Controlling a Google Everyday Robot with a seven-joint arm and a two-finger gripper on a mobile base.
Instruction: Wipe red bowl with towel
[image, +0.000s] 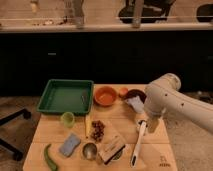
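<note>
The red bowl (105, 95) stands at the back middle of the wooden table (120, 125), right of the green tray. A whitish towel (134, 104) lies against a dark bowl (136, 94) just right of the red bowl. My white arm reaches in from the right. My gripper (151, 126) hangs at its lower end over the right side of the table. It is right of and below the towel, close to the head of a white brush (138, 144). It holds nothing that I can see.
A green tray (65, 95) sits at the back left, with a green cup (67, 119) in front of it. A blue sponge (70, 145), a green vegetable (49, 157), a metal cup (90, 150), a snack bag (97, 130) and a small orange fruit (123, 92) also lie on the table.
</note>
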